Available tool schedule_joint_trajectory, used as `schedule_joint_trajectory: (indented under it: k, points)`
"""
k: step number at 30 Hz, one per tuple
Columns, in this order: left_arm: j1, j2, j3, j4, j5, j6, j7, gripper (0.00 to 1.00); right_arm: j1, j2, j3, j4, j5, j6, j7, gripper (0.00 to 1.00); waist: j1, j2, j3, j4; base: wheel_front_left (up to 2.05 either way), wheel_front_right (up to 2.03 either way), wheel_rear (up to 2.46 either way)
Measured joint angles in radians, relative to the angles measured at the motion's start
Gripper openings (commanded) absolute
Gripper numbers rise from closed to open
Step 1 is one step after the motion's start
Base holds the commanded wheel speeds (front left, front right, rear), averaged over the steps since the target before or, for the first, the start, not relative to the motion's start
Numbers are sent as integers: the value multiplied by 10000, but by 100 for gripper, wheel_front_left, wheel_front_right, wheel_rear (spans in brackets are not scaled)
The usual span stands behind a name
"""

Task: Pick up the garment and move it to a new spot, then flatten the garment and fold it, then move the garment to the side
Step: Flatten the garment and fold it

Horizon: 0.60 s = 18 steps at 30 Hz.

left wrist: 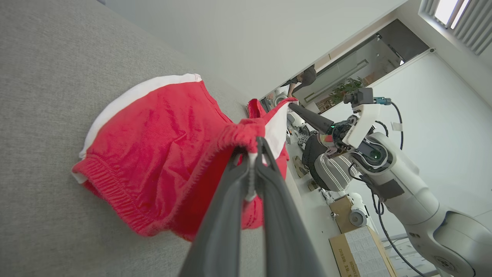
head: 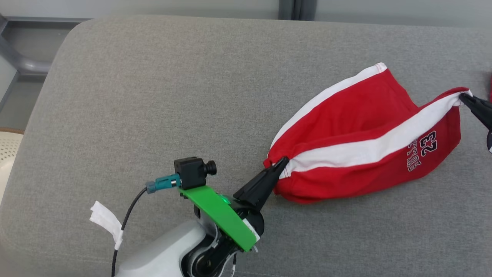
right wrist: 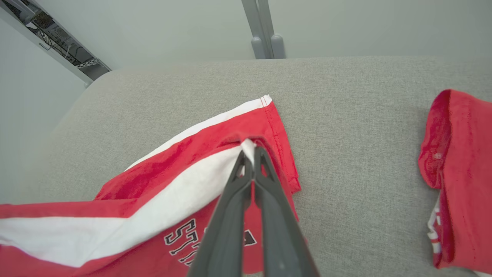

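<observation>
The garment [head: 357, 119] is a pair of red shorts with white side stripes and a "23" print, lying on the grey cushion at the right. My left gripper [head: 282, 161] is shut on its elastic waistband corner at the lower left. My right gripper [head: 465, 98] is shut on the white-striped hem corner at the far right edge. In the left wrist view the dark fingers pinch the gathered waistband of the garment [left wrist: 161, 142] at my left gripper [left wrist: 253, 148]. In the right wrist view my right gripper [right wrist: 250, 152] clamps the white stripe of the garment [right wrist: 161, 192].
The grey cushioned surface [head: 173, 96] stretches wide to the left and back. A second red garment [right wrist: 457, 173] lies on it to the right. Beyond the cushion's back edge stands a grey post [right wrist: 263, 30]. A pale basket rim [head: 7, 150] sits at the far left.
</observation>
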Motion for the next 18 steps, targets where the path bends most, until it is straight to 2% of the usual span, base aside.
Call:
schedule_joint_trajectory:
  k: [8,13,14,15,16,17,18]
  points:
    - [-794,-395,309,957,-640,0,38,0,-1676,33,290,1149,-328,0,568,0,0,0,785,531,0,0,0]
    - [-1174,-744,330,1354,-796,0,165,0,-2519,332,631,1685,-512,0,782,0,0,0,1255,770,0,0,0]
    - [-1267,-817,334,1480,-796,0,165,8,-2716,387,721,1801,-569,-2,815,0,0,0,1355,811,0,0,0]
    - [-1337,-871,345,1595,-794,0,165,21,-2862,433,794,1885,-621,0,817,0,0,0,1430,841,0,0,0]
    - [-1429,-945,370,1779,-790,0,163,30,-3076,514,888,2034,-681,0,817,9,0,0,1538,884,0,0,0]
    - [-1480,-986,374,1904,-786,0,163,38,-3197,566,955,2134,-709,0,817,26,0,0,1603,911,0,0,0]
    - [-1526,-1028,374,2059,-779,0,159,49,-3318,625,1041,2261,-727,0,813,75,0,0,1676,943,0,0,0]
